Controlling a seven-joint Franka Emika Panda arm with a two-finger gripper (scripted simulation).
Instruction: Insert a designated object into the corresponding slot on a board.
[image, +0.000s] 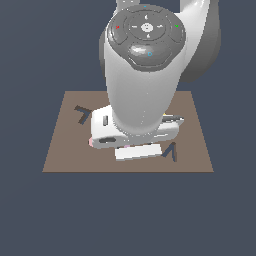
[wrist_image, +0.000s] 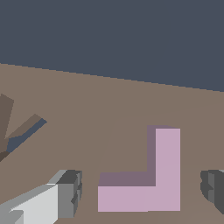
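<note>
In the wrist view the lilac L-shaped block (wrist_image: 148, 192) lies flat on the brown board (wrist_image: 109, 105). My gripper (wrist_image: 140, 192) is open and straddles it. One grey finger (wrist_image: 65, 199) stands on one side and the other finger (wrist_image: 213, 183) on the opposite side, each with a gap to the block. In the exterior view the arm's white hand (image: 135, 130) hangs low over the board's middle (image: 60, 150) and hides the block and the fingers. The dark L-shaped slot (image: 81, 114) shows on the board at the exterior view's left.
A dark V-shaped recess (image: 171, 151) sits near the board's front at the exterior view's right. A small pink piece (image: 90, 142) peeks out beside the hand. The wrist view also shows a dark angled recess (wrist_image: 24, 131); which one it is I cannot tell.
</note>
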